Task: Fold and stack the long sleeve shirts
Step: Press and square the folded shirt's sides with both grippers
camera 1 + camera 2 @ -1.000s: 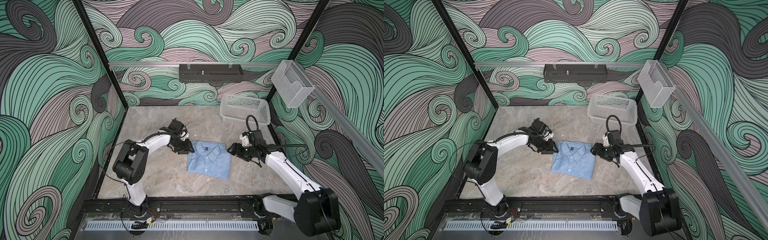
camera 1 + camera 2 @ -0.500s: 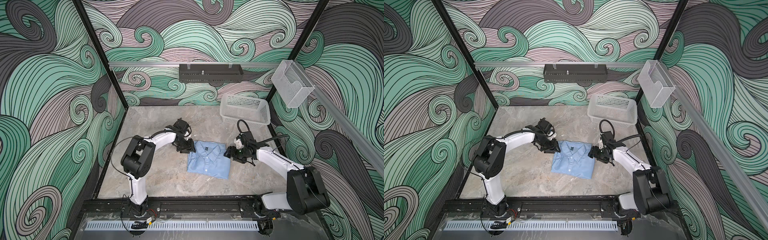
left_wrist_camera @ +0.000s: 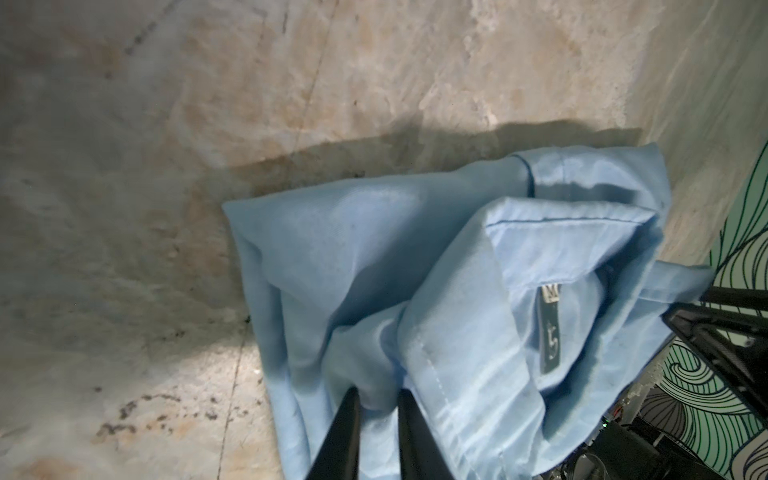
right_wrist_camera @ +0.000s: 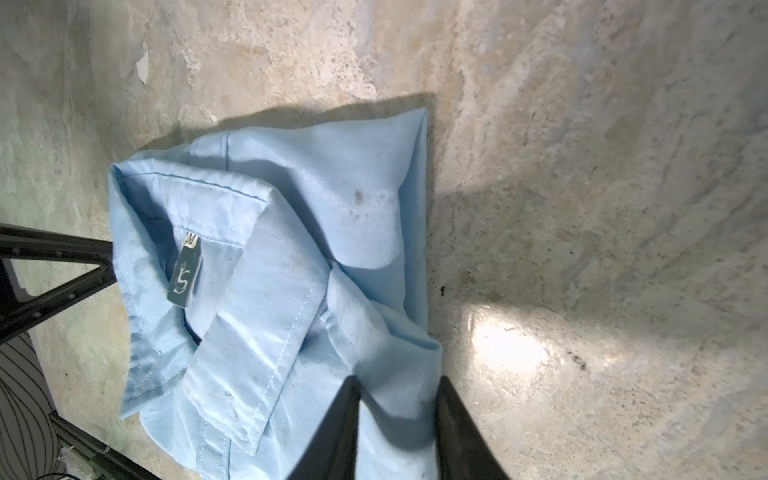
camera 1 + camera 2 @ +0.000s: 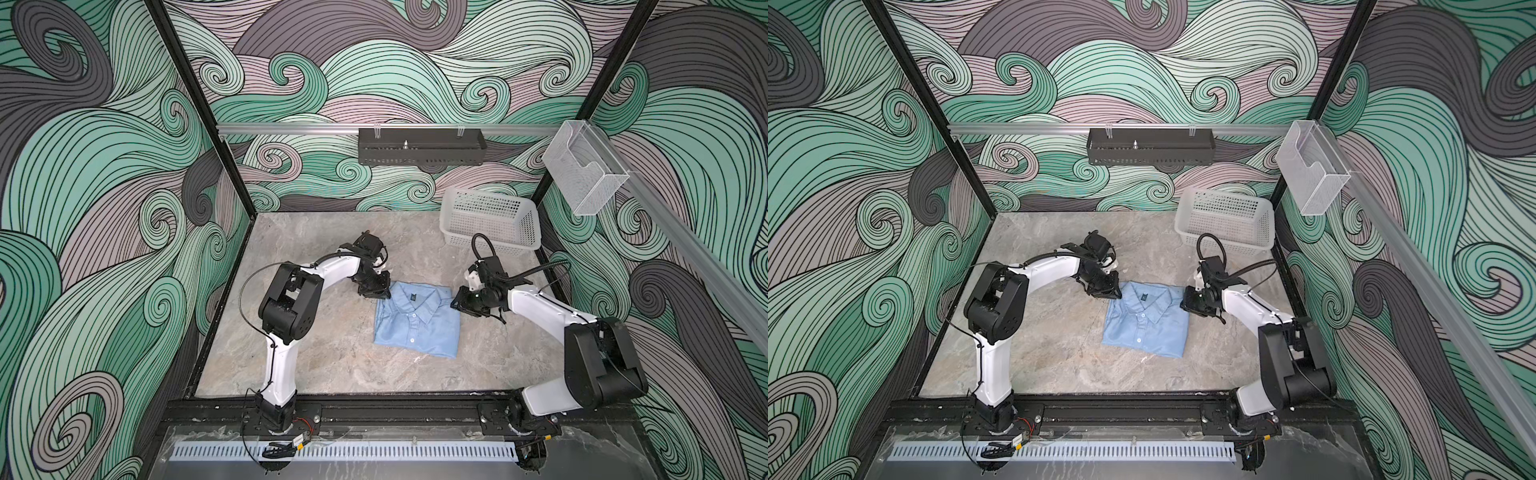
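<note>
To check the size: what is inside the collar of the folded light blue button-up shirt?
A dark rectangular neck label with a small white M tab shows inside the collar of the light blue button-up shirt. Fabric covers anything deeper inside.

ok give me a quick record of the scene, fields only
shirt: light blue shirt, folded, buttons up, on the table
left gripper: slightly open at its collar-end left corner
right gripper: open at its collar-end right corner
basket: white basket, back right, apart from shirt
stack: none yet, one shirt only in view
</note>
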